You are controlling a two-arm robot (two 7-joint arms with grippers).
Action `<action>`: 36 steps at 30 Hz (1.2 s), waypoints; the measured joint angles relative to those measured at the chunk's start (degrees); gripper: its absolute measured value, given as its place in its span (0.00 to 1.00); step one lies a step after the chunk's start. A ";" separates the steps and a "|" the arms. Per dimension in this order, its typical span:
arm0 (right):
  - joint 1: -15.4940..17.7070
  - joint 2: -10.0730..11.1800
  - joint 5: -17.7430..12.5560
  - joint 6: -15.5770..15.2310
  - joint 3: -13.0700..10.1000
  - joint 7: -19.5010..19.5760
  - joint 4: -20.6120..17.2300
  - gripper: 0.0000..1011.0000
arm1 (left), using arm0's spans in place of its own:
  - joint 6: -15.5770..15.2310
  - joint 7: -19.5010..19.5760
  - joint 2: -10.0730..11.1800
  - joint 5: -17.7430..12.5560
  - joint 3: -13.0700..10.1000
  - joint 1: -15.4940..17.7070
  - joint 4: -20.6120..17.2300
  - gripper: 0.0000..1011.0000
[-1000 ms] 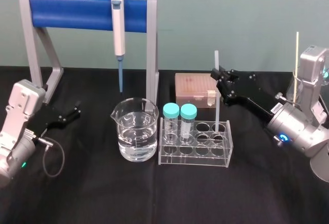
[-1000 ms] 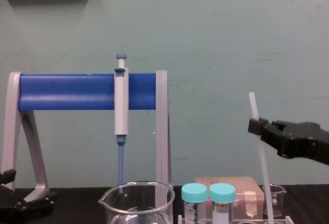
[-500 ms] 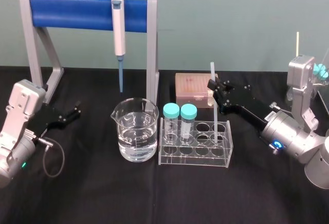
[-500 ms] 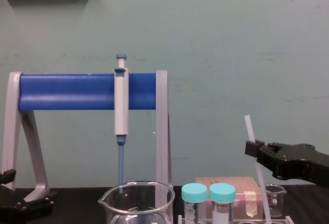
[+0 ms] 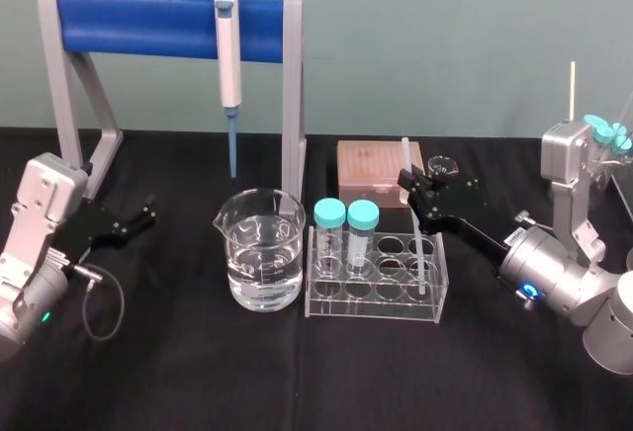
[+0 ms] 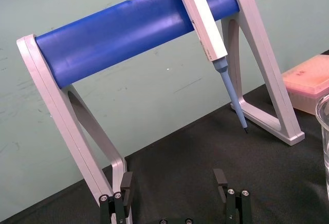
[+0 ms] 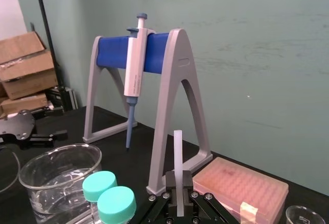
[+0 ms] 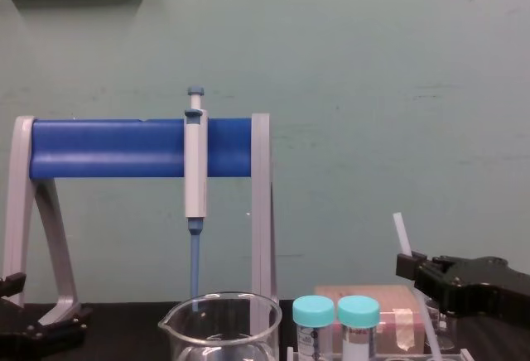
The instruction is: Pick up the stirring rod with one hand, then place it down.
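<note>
Right arm reaches in low from the right, its right gripper (image 5: 411,183) poised over the right end of the clear tube rack (image 5: 374,300). Two teal-capped vials (image 5: 345,216) stand at the rack's left end, with a beaker (image 5: 260,250) beside it. I see the jaws clamped on the stirring rod (image 5: 406,154), which is nearly upright with its lower end inside the rack. The left gripper (image 5: 138,218) rests far left, fingers spread and empty.

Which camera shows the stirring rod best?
The head view: the stirring rod shows almost full length, gripped by the right gripper, its lower end in the rack. The right wrist view shows its upper part between the fingers; the chest view shows its tilted top above the gripper. The left gripper sits far left.
</note>
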State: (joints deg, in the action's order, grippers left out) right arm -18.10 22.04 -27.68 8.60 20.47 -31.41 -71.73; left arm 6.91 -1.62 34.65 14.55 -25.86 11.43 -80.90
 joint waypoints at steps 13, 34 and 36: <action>-0.01 0.05 -0.09 -0.09 -0.03 -0.07 0.00 0.12 | 0.00 0.00 0.00 0.00 0.00 0.00 0.00 0.99; -0.06 0.04 -0.23 -0.08 -0.03 -0.27 0.00 0.75 | 0.00 0.00 0.00 0.00 0.00 0.00 0.00 0.99; -0.06 0.04 -0.24 -0.07 -0.03 -0.28 0.00 0.82 | 0.00 0.00 0.00 0.00 0.00 0.00 0.00 0.99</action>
State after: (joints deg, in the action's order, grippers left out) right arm -18.16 22.08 -27.92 8.53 20.43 -31.69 -71.73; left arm 6.91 -1.62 34.64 14.55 -25.86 11.43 -80.90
